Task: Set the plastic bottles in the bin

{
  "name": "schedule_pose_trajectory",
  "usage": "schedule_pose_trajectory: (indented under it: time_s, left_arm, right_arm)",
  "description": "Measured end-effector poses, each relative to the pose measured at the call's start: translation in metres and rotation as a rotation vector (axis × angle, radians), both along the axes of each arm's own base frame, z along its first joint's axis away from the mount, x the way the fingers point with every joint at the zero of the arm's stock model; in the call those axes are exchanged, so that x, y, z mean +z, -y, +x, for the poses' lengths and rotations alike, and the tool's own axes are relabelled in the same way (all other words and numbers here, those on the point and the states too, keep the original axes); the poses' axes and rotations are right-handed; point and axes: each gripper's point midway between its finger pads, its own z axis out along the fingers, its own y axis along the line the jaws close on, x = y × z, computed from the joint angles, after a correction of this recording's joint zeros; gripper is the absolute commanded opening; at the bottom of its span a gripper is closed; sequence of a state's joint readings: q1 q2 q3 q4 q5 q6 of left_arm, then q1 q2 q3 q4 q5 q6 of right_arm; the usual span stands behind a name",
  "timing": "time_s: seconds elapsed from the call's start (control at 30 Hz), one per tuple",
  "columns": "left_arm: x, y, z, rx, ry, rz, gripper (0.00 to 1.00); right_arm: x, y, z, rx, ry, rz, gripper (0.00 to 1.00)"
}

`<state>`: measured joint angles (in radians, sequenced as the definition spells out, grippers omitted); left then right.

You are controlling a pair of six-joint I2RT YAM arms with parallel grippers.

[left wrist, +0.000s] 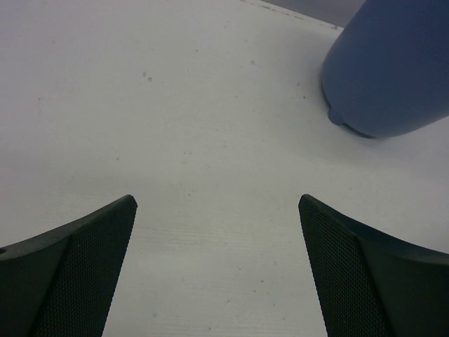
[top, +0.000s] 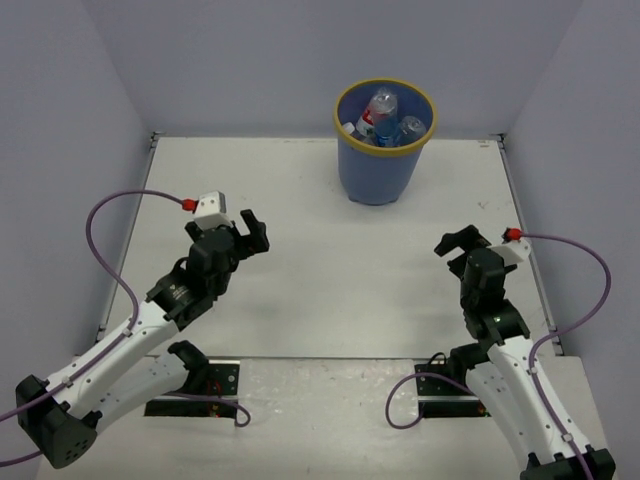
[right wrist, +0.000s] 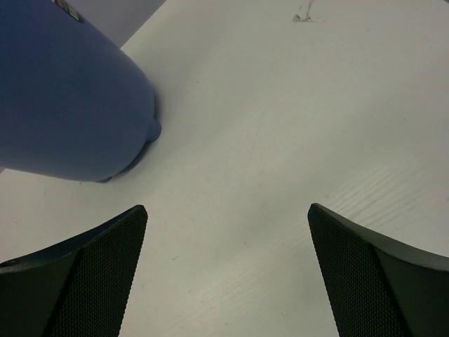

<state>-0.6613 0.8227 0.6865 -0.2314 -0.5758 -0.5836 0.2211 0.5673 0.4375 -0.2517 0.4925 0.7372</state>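
The blue bin (top: 380, 150) with a yellow rim stands at the table's far middle. Clear plastic bottles (top: 383, 108) poke up inside it, one with a red label; the others are hidden in the bin. My left gripper (top: 250, 229) is open and empty, hovering over the table left of centre. My right gripper (top: 458, 243) is open and empty at the right. The bin's wall shows at the top right of the left wrist view (left wrist: 393, 63) and at the top left of the right wrist view (right wrist: 63, 91). No bottle lies on the table.
The white table (top: 330, 270) is bounded by grey walls at the back and both sides. Purple cables (top: 105, 250) loop from each arm. Two black mounting plates (top: 215, 385) sit at the near edge.
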Motion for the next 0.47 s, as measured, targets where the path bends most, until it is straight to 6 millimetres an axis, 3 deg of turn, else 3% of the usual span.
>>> schedule_pose_trajectory:
  time_s: [0.47]
  left_arm:
    - [0.028, -0.019, -0.012, 0.049, 0.083, -0.052, 1.00]
  right_arm:
    - [0.014, -0.002, -0.011, -0.021, 0.038, 0.087, 0.99]
